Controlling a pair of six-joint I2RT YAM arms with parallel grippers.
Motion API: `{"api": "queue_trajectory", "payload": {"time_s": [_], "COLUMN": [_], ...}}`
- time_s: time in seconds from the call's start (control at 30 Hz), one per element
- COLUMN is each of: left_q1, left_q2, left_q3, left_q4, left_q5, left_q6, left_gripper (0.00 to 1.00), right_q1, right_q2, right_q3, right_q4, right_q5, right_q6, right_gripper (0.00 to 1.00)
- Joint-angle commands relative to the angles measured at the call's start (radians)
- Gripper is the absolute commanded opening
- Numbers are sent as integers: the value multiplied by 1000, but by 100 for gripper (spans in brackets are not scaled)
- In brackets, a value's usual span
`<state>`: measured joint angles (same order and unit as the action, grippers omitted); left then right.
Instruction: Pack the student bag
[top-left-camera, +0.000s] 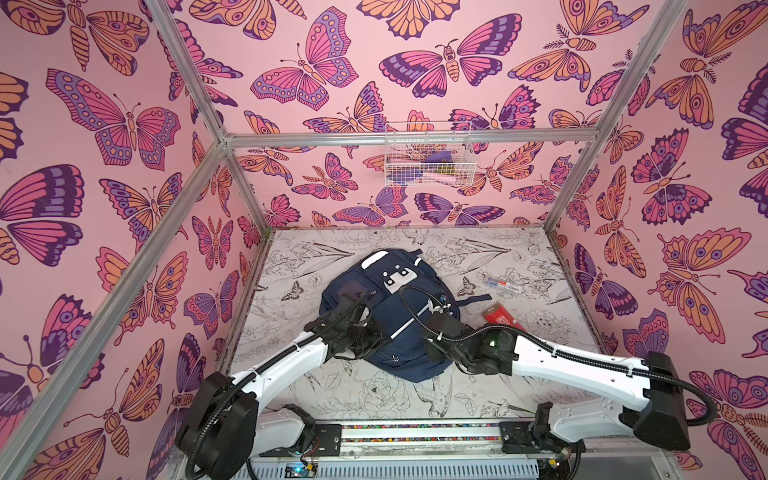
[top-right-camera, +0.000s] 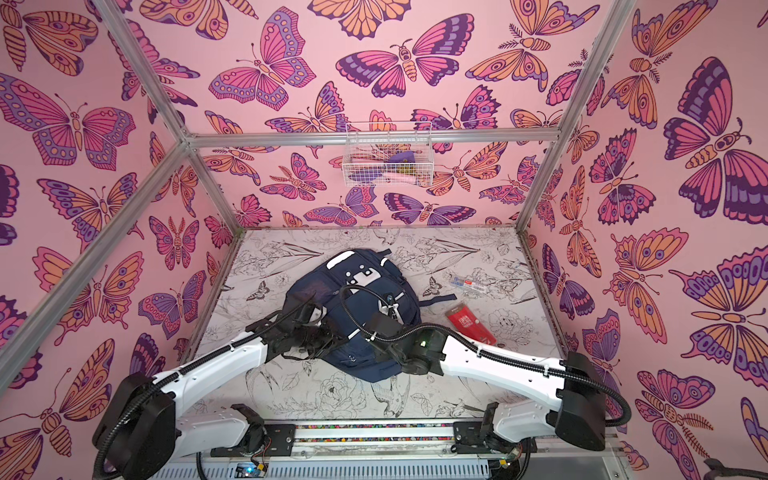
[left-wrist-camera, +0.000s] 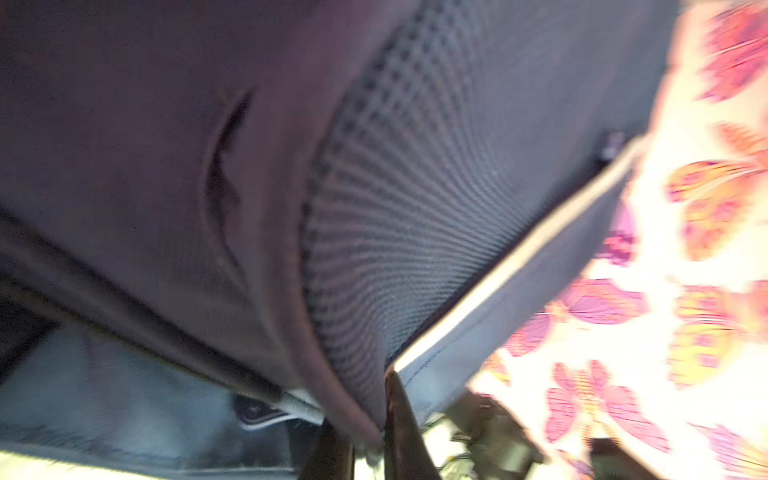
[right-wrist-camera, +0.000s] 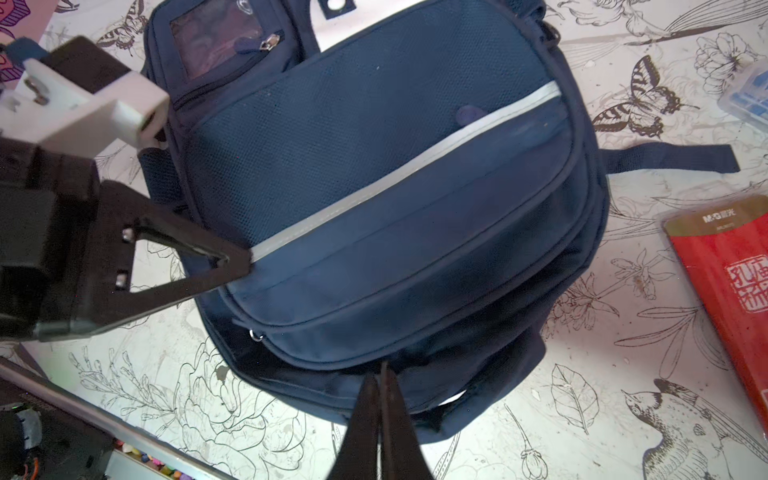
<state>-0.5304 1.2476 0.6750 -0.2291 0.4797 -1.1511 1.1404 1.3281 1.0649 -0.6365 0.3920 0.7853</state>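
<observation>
- Student bag (top-left-camera: 384, 307) is lying flat, long axis running away from us.
- We're pinching its fabric — left gripper (right-wrist-camera: 246, 261) at its side; right gripper (right-wrist-camera: 382, 372) is empty, above the near end.

Table (top-left-camera: 353, 395): white top printed with black line drawings of flowers, birds and butterflies. 3 things lie on it.
- Student bag (top-left-camera: 384, 293): navy, lying flat near the middle.
- Red packet (top-left-camera: 503, 319): just right of the bag.
- Clear case (top-left-camera: 500, 284): farther back on the right, apart from both.

1 bag strap (top-left-camera: 478, 298) trails out between the packet and the case.
</observation>
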Motion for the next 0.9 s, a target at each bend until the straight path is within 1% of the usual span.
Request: {"api": "queue_trajectory", "payload": {"time_s": [0.0, 0.07, 0.13, 0.2, 0.3, 0.33, 0.4, 0.43, 0.47, 0.5, 0.53, 0.63, 0.77, 0.87], "left_q1": [17, 18, 18, 18, 18, 17, 18, 17, 17, 17, 17, 18, 17, 17], "left_q2": [-25, -41, -49, -53, -57, -56, -49, -43, -39, -35, -31, -27, -27, -24], "left_q3": [-35, -54, -63, -55, -50, -51, -56, -57, -58, -58, -58, -57, -58, -60], "left_q4": [291, 387, 475, 501, 523, 528, 545, 560, 570, 575, 582, 594, 594, 593], "left_q5": [47, 46, 46, 46, 46, 46, 46, 29, 22, 24, 26, 29, 34, 37], "left_q6": [-170, -170, -170, -170, -170, -170, -170, -339, -392, -397, -399, -402, -401, -401], "left_gripper": [0, 0, 0, 0, 0, 0, 0, 0, 0, 0, 0, 0, 0, 0], "right_q1": [29, 47, 63, 79, 91, 92, 93, 94, 94, 94, 94, 92, 88, 88], "right_q2": [24, 46, 72, 94, 139, 157, 192, 210, 230, 237, 279, 338, 379, 375], "right_q3": [36, 46, 55, 59, 62, 73, 98, 112, 121, 129, 142, 200, 224, 206], "right_q4": [15, 18, 35, 60, 111, 112, 90, 73, 65, 61, 40, -34, -16, -5], "right_q5": [-10, -10, -14, -21, -44, -48, -29, -7, 9, 26, 59, 133, 144, 164], "right_q6": [4, 12, 24, 39, 70, 80, 88, 92, 97, 98, 111, 148, 138, 150], "right_gripper": [12, 17, 25, 33, 38, 44, 50, 50, 48, 45, 43, 44, 44, 44]}}
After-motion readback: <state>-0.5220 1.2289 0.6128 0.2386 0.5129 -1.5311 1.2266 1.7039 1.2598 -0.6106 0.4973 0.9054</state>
